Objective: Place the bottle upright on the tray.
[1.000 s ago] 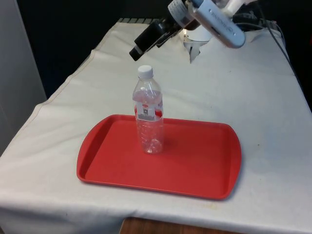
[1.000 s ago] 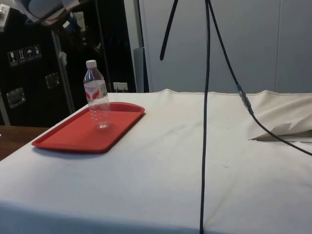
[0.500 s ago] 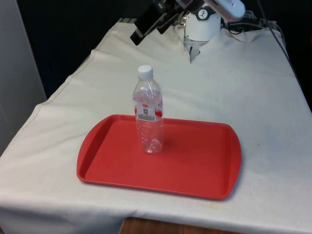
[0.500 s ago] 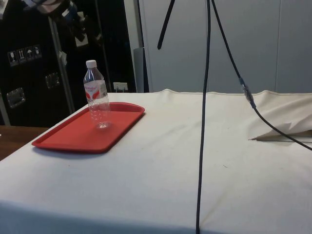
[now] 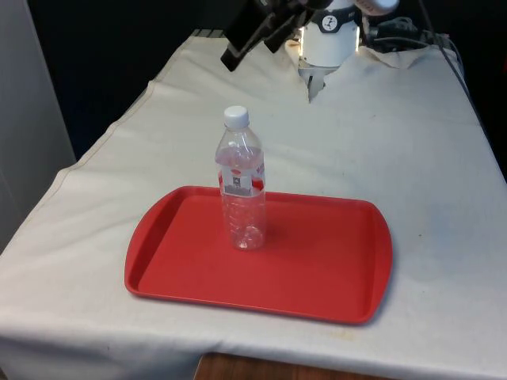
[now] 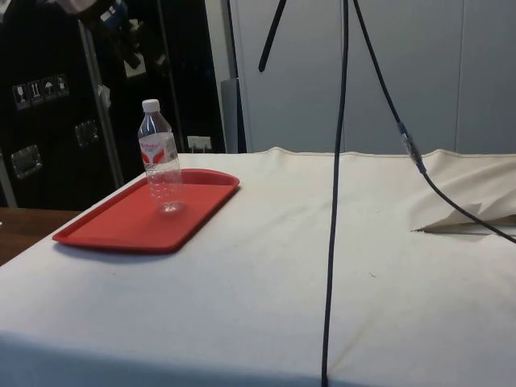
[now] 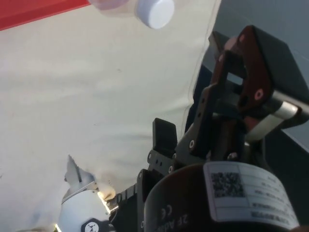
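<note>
The bottle (image 5: 241, 180) is seen standing upright on the red tray (image 5: 317, 269), white cap on top, in the tray's left half in the front view and towards its far edge. Nothing is touching it. The placing step is judged to be done, with only the retreat of the arm left; the next move calls for nothing more than the arm being kept well away from the bottle, which looks light and nearly empty and could be toppled by a slight knock.

The gripper (image 5: 252, 36) is held high above the tray's end of the tabletop (image 5: 412, 158), well apart from the bottle, tilted down and towards the front view's left. Nothing is held in it; its fingers are spread wide.
</note>
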### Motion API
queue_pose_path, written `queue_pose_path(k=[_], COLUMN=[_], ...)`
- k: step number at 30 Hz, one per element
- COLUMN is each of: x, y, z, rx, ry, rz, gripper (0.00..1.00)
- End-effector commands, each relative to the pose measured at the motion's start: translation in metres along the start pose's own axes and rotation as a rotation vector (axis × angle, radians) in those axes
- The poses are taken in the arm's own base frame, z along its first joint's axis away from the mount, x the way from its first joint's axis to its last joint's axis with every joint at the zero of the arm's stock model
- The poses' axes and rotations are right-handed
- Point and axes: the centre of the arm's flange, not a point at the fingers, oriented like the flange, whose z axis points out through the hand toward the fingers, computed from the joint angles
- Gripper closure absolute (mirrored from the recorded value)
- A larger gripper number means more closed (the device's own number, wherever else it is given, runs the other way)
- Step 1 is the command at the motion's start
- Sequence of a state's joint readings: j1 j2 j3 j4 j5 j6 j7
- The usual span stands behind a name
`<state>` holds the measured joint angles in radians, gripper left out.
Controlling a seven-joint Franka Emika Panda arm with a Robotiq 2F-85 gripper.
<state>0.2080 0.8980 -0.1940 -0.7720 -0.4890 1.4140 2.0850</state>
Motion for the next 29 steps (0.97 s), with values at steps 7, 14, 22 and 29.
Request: queue_pose_path(k=[7, 14, 22, 29], x=[0.0011, 0.0013, 0.0016, 0.0014], y=[-0.0003, 0.0005, 0.001, 0.0015], z=[-0.0022, -0.0025, -0.0023, -0.0005], rx=[-0.018, -0.039, -0.049, -0.052], ry=[-0.06, -0.097, -0.108, -0.095], rz=[0.017, 0.027, 0.029, 0.026], gripper=[0.0, 0.0, 0.0, 0.0])
